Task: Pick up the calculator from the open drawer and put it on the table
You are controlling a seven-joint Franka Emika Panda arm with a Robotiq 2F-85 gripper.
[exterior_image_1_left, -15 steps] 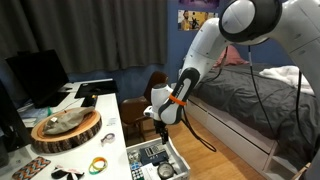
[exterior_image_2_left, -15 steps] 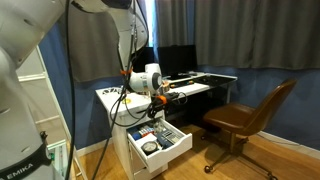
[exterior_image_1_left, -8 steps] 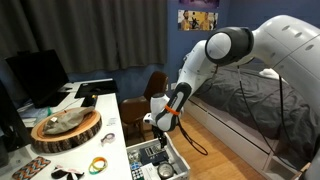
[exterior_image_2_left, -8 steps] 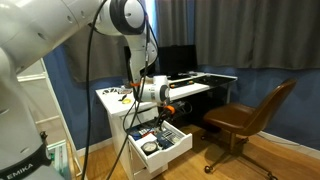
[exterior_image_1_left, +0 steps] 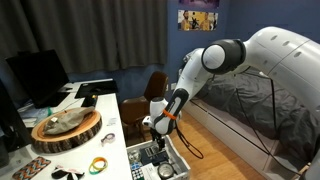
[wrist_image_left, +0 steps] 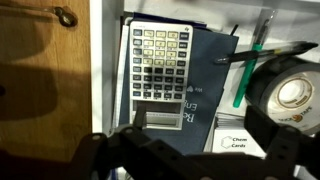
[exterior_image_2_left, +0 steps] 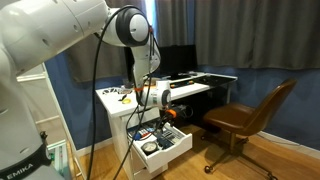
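Note:
The calculator [wrist_image_left: 160, 72], grey with rows of small keys, lies flat on a dark blue book in the open white drawer [wrist_image_left: 110, 60]. In the wrist view my gripper [wrist_image_left: 196, 150] is open and empty above the drawer, its dark fingers apart just short of the calculator's display end. In both exterior views the gripper [exterior_image_1_left: 158, 133] [exterior_image_2_left: 160, 114] hangs close over the pulled-out drawer [exterior_image_1_left: 178, 160] [exterior_image_2_left: 178, 146], beside the white table [exterior_image_1_left: 108, 108] [exterior_image_2_left: 112, 95]. The calculator is too small to make out there.
In the drawer lie a round dial-like roll [wrist_image_left: 291, 92], a green pen [wrist_image_left: 245, 75] and a "Chem Cards" box [wrist_image_left: 235, 142]. On the table are a bark-edged wooden slab [exterior_image_1_left: 67, 128], a yellow-green ring [exterior_image_1_left: 98, 165] and a monitor [exterior_image_1_left: 38, 75]. A brown chair [exterior_image_2_left: 245, 115] and a bed [exterior_image_1_left: 250, 100] stand nearby.
The arm has come down and the gripper has sunk closer to the open drawer. Nothing in the drawer has moved.

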